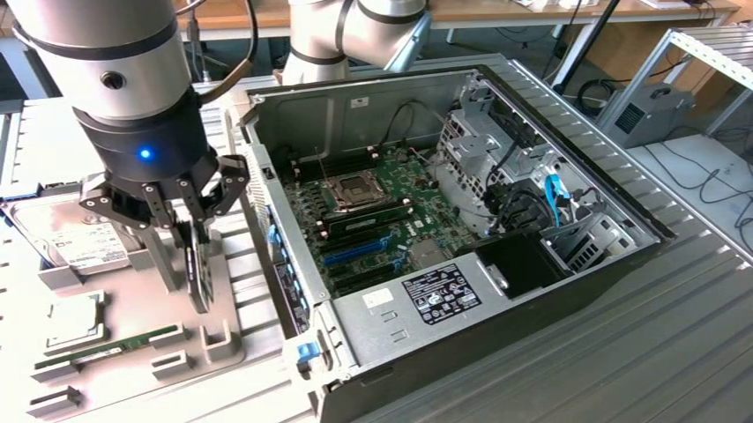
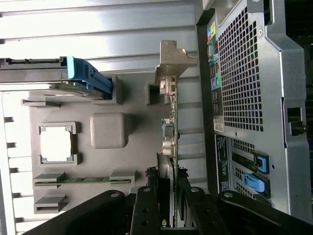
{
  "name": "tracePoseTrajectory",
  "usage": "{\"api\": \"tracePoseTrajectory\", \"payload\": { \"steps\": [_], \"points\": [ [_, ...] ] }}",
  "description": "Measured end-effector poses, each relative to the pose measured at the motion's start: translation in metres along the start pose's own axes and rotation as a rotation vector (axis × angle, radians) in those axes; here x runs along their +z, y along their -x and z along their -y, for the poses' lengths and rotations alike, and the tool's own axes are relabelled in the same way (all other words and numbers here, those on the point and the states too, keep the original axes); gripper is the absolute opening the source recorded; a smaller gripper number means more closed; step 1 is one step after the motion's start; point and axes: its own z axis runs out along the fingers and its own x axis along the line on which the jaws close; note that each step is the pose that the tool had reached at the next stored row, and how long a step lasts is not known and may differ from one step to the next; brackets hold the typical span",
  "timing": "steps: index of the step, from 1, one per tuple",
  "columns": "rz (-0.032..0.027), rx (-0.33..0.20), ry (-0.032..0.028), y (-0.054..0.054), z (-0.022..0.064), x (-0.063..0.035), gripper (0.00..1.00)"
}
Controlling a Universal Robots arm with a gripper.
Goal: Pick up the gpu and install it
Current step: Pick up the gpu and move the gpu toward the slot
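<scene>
Gripper (image 1: 189, 251) clamped on upright gpu (image 1: 197, 284) over its holder at parts tray (image 1: 136, 304) edge nearest open case (image 1: 495, 330); pickup underway, install not done.

At the exterior view's left of the computer case (image 1: 588, 154), a fixture tray (image 1: 130, 308). On it: hard drive (image 1: 83, 242) far left, processor (image 1: 74, 324) and memory stick (image 1: 112, 346) nearer the camera. At its case side, gpu (image 1: 197, 273) upright on edge, clamped in the gripper (image 1: 194, 231).

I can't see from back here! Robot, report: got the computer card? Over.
Status: gripper shut on gpu. Card upright on edge at grey holder tray, outside open case. Nothing blocking.
</scene>
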Motion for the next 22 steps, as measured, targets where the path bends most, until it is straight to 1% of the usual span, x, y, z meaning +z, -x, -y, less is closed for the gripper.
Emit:
{"api": "tracePoseTrajectory", "payload": {
  "steps": [7, 22],
  "points": [
    [0.0000, 0.000, 0.0000, 0.000, -0.0002, -0.0056, 0.26],
    [0.0000, 0.000, 0.0000, 0.000, -0.0006, -0.0142, 0.26]
  ]
}}
